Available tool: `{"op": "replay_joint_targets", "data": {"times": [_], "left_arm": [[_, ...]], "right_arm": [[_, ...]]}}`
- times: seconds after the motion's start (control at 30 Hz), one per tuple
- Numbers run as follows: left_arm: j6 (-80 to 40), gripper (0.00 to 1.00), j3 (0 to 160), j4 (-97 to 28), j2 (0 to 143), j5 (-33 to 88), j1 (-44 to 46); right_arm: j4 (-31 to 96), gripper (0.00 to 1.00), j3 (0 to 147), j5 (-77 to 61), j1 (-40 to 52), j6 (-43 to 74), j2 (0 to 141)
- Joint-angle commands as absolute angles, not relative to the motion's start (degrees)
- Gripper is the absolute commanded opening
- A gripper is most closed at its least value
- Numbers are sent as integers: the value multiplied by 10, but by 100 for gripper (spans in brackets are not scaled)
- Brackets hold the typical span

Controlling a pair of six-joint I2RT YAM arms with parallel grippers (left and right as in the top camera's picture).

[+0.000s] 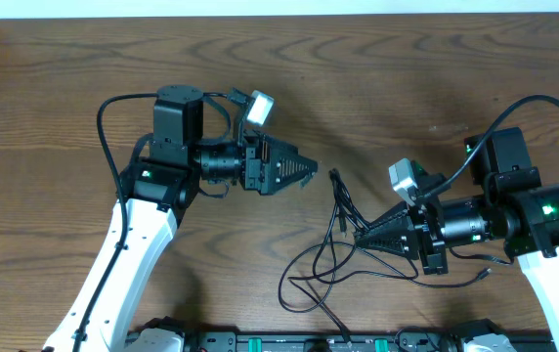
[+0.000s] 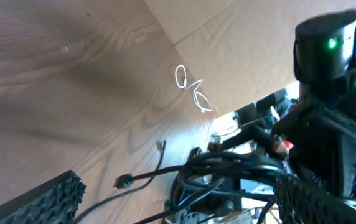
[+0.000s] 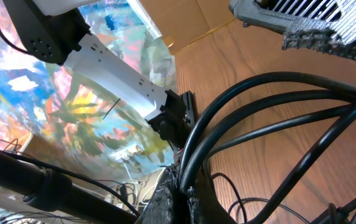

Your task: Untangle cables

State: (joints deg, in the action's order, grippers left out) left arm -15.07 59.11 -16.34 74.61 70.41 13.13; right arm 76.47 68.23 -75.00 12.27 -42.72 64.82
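Several thin black cables (image 1: 330,256) lie looped together on the wooden table between the arms, with one plug end (image 1: 335,177) pointing toward the back. My right gripper (image 1: 363,235) is shut on a bundle of these black cables (image 3: 277,93), which run out of its closed fingertips (image 3: 184,186). My left gripper (image 1: 304,170) is open and empty, hovering left of the plug end. In the left wrist view its fingers (image 2: 178,208) are wide apart, with a black plug (image 2: 123,182) and cable loops between them. A small white cord (image 2: 192,88) lies farther off.
A black strip of equipment (image 1: 289,342) runs along the table's front edge. Brown cardboard (image 2: 240,37) stands beyond the table. A thin black cable end (image 1: 481,277) lies beside the right arm. The right arm's body (image 2: 327,50) shows a green light.
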Motion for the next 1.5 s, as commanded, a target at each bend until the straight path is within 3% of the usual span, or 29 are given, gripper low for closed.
{"op": "replay_joint_targets", "data": {"times": [0.0,0.07,0.13,0.23,0.33,0.6,0.8,1.47], "left_arm": [[-234,98,603,-150,740,714,129],[-225,98,603,-146,740,714,129],[-109,98,603,-156,740,695,129],[-54,98,603,-182,740,583,134],[-45,98,603,-197,740,507,145],[-44,98,603,-195,740,498,207],[-41,98,602,-197,740,395,259],[-49,98,602,-215,696,488,287]], "right_arm": [[765,1,682,-755,129,-433,648],[765,1,682,-750,129,-433,649],[752,1,682,-771,128,-388,654],[728,2,682,-818,128,-291,666],[726,1,682,-859,128,-235,672],[702,2,682,-887,128,-231,673],[696,2,682,-891,127,-214,674],[696,1,682,-891,127,-186,674]]}}
